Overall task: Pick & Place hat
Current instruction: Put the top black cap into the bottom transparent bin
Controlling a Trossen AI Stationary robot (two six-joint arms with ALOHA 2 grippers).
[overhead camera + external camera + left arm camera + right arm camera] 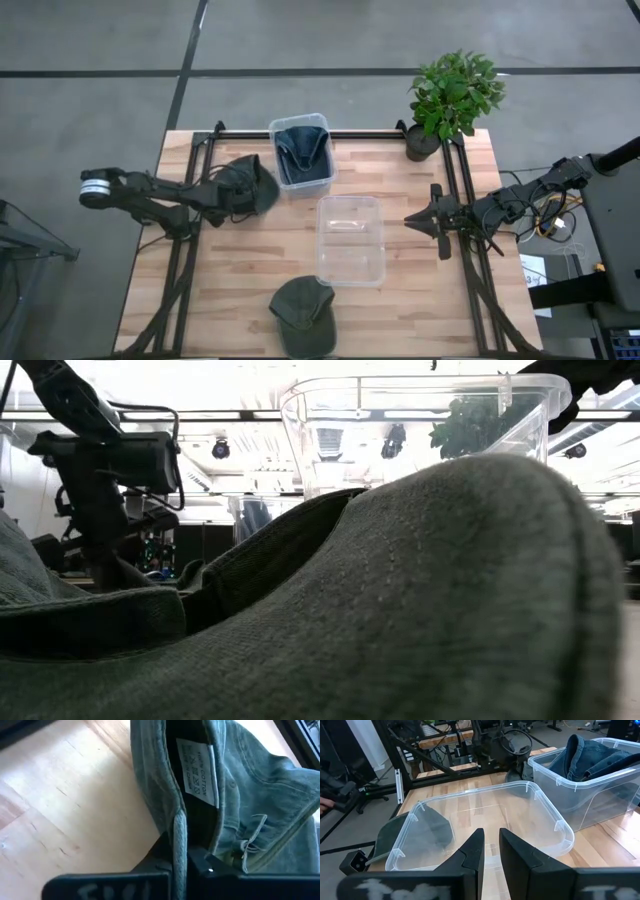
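A dark grey-green cap [250,185] sits at the table's left, next to a clear bin [272,128] that holds a blue denim hat [302,150]. My left gripper [222,203] is shut on this cap; the left wrist view shows the cap's inside [240,795] with a white label [197,770]. A second green cap [303,315] lies on the table's near edge and fills the low view [400,610]. My right gripper [412,220] waits at the right, its fingers slightly open [491,847], pointing at an empty clear bin [320,240]. My left gripper [182,855] pinches the cap's lower rim [177,820], one finger [200,862] inside the crown and one [156,857] outside. It slants down from the table's left. The crown stands open away from the fingers; whether the cap is clear of the table I cannot tell.
A potted plant [455,95] stands at the far right corner. Black frame rails [190,250] run along both sides and the far edge. The empty bin [545,805] lies mid-table, with bare wood between it and the left rail.
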